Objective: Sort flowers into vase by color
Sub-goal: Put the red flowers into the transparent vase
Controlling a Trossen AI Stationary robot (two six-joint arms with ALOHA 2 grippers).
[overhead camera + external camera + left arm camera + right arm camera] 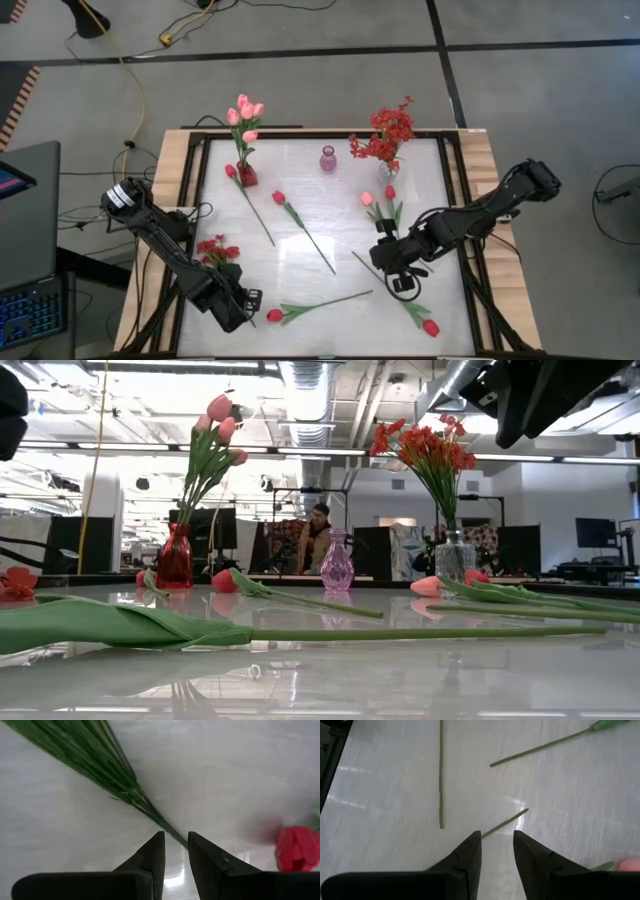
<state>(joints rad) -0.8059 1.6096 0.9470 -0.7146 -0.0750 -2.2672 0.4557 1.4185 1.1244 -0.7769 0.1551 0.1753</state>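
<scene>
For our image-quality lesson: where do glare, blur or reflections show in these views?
Right wrist view: a bright glare patch on the glossy white tabletop. Left wrist view: the red tulip bloom and green leaf are soft. Low view: ceiling lights glare behind the vases; the long green stem mirrors faintly in the tabletop.

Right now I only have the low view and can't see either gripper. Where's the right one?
Observer: The right gripper is open over the table's front right, fingers either side of a bare stem.
Operator: Whose stem?
Observer: It runs to a red tulip lying near the front edge.
Operator: And the left?
Observer: The left gripper is low at the front left, at a leafy stem.
</scene>
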